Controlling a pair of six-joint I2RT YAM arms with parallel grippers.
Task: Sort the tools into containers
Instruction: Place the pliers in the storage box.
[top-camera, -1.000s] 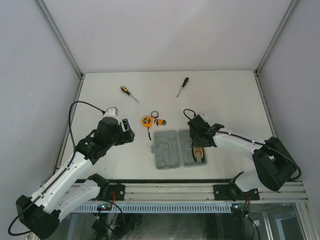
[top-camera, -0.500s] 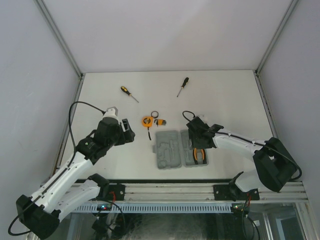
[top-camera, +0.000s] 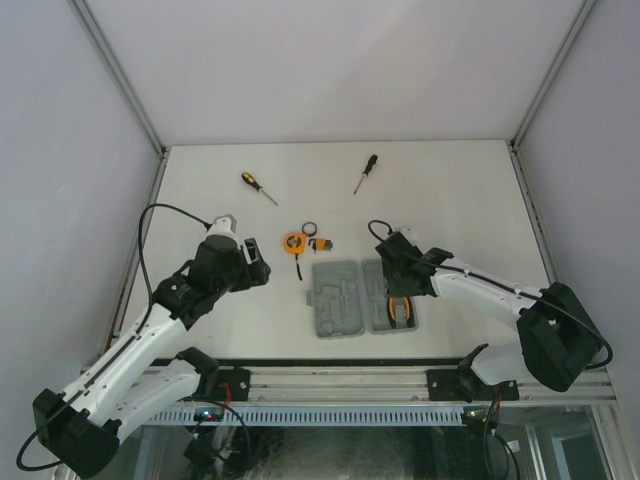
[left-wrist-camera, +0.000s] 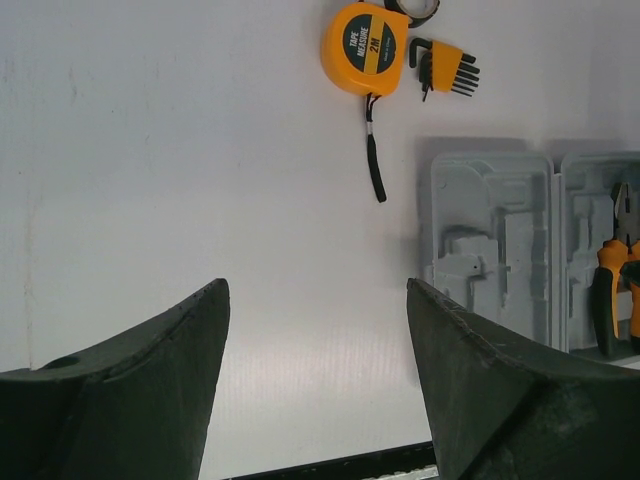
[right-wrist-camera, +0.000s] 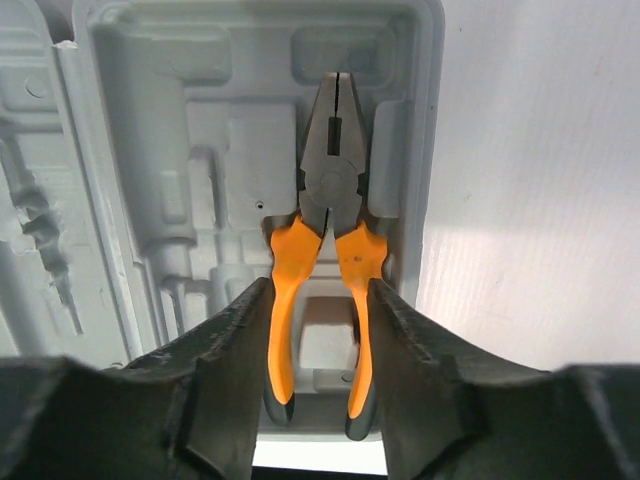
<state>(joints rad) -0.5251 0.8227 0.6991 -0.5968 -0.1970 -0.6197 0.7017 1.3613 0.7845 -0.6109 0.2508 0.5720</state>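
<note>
1. Right gripper (right-wrist-camera: 320, 290). I have my fingers (right-wrist-camera: 235, 340) lowered one on each side of the orange handles of the pliers (right-wrist-camera: 333, 185). The jaws stand part-way apart, and each finger's inner edge lies right against a handle. I cannot tell whether I am clamping the handles or only straddling them.

2. Pliers. They lie flat in a moulded recess in the right-hand half of the grey tool case (right-wrist-camera: 130, 150), beside that half's outer wall. The steel nose points away from my wrist.

3. Tool case. It lies open on the white table (top-camera: 450, 200), both halves up, between my two arms and near the front edge. The left-hand half shows only moulded recesses.

4. Left gripper (left-wrist-camera: 315, 290). It is released, with the fingers spread wide and nothing between them. It hangs over bare table to the left of the case.

5. Remaining tools, all outside the case:
- The round orange tape measure (left-wrist-camera: 365, 45) lies just beyond the case's left half, with its black strap trailing toward the case.
- The hex key set (left-wrist-camera: 445, 70) is just beside the tape measure.
- The black ring (left-wrist-camera: 420, 8) is at the far side of both.
- One screwdriver (top-camera: 257, 186) lies at far left and the other screwdriver (top-camera: 366, 172) at far centre, well apart from each other.
</note>
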